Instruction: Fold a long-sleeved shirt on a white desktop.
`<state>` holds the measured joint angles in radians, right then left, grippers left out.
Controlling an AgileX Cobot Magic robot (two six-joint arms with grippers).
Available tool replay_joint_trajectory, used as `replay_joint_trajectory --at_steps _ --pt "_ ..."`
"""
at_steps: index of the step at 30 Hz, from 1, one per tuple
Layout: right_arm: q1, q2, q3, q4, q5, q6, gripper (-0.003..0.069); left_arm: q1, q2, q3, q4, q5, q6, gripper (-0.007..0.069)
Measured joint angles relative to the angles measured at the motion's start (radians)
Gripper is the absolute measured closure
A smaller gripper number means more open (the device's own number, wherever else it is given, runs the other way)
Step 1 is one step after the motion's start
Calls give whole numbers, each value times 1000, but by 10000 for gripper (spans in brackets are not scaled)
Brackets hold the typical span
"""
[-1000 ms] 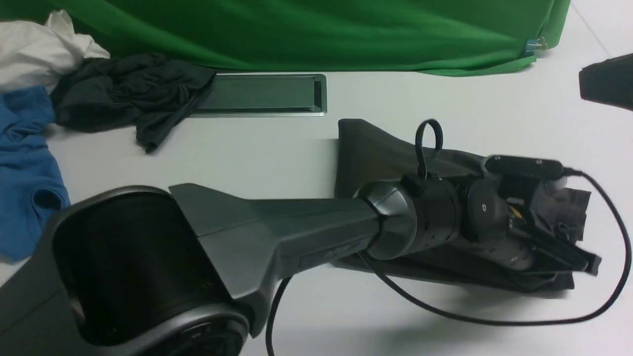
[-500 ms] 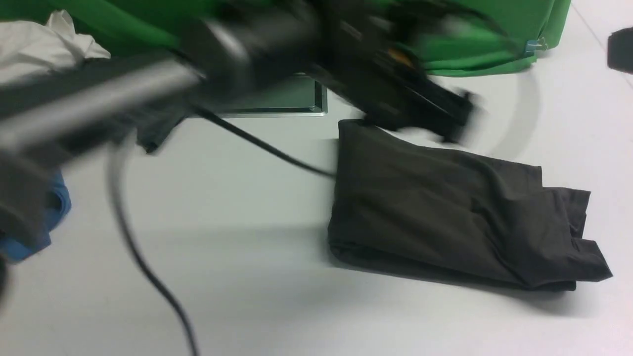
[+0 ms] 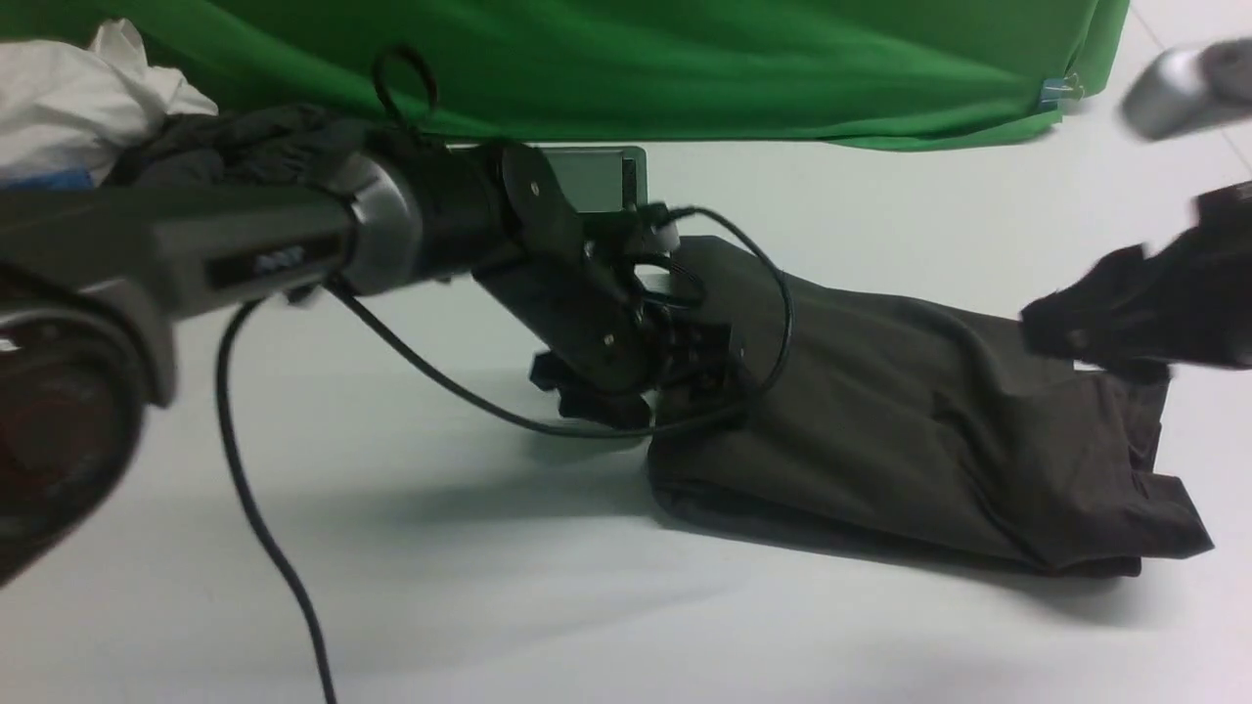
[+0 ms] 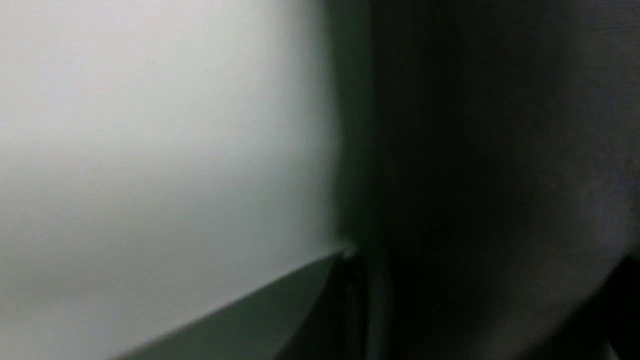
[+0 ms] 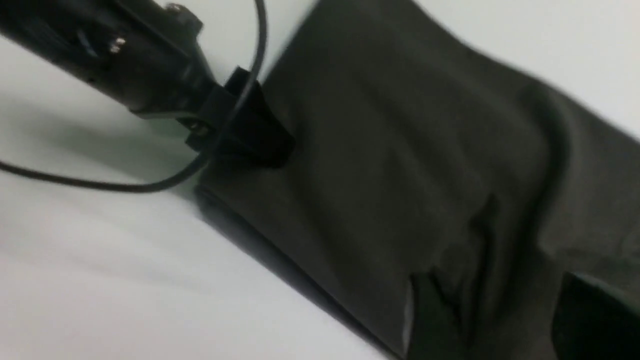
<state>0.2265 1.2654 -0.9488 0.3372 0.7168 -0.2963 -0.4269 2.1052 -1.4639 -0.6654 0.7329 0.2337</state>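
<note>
The long-sleeved shirt (image 3: 910,430) lies folded into a dark olive-brown rectangle on the white desktop (image 3: 440,587), right of centre. My left gripper (image 3: 636,376) is low at the shirt's left edge, its fingers spread and holding nothing. The right wrist view shows it as a black block (image 5: 250,135) touching that edge. My right gripper (image 3: 1086,332), blurred, hovers over the shirt's right end. In its own view its two dark fingers stand apart above the cloth (image 5: 400,150), with the gripper (image 5: 505,320) open. The left wrist view is blurred: desktop (image 4: 150,150) beside dark shirt (image 4: 500,150).
A green cloth backdrop (image 3: 636,68) runs along the back. A metal hatch (image 3: 597,176) is set into the table in front of it. White (image 3: 78,88) and dark teal-grey (image 3: 245,137) garments are piled at the back left. The left arm's cable (image 3: 274,548) trails over the desktop.
My left gripper let go at the shirt's right end, swung up and back, and came down at the left edge. My right gripper moved in over the right end, opening.
</note>
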Motion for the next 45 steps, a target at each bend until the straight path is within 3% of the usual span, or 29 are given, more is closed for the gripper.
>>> replay_joint_trajectory --at_steps 2,4,8,10,11,13,15,22,28,30,34,38,42,45 --pt "0 35 0 -1 -20 1 334 0 8 0 -35 -1 36 -56" --pt "0 114 0 -1 -59 14 334 0 14 0 -83 0 94 11" --pt "0 255 0 -2 -106 18 359 22 25 0 -106 1 125 253" --pt "-4 356 0 -19 -119 -6 468 51 28 0 -120 3 131 445" --pt "-9 400 0 -38 -133 -3 531 64 29 0 -123 3 135 506" --pt "-22 453 0 -60 -159 5 582 81 29 0 -124 6 138 529" --pt "-59 528 -15 -63 -195 20 626 107 30 0 -138 22 155 526" --pt "-93 615 -163 -85 -228 1 640 140 30 1 -144 -17 185 526" --pt "-71 784 -535 -96 -70 -27 641 230 30 1 -133 -117 179 526" --pt "-54 902 -756 -100 -3 -27 638 300 30 1 -131 -136 153 526" --pt "-26 982 -961 -100 30 -18 620 386 30 1 -123 -175 136 526" --pt "-10 982 -1027 -99 36 -10 589 418 30 -3 -95 -219 189 524" --pt "-15 958 -1009 -96 63 -7 567 418 30 -33 -16 -212 180 470" --pt "-44 877 -902 -98 43 -16 558 418 30 -80 86 -141 130 330"
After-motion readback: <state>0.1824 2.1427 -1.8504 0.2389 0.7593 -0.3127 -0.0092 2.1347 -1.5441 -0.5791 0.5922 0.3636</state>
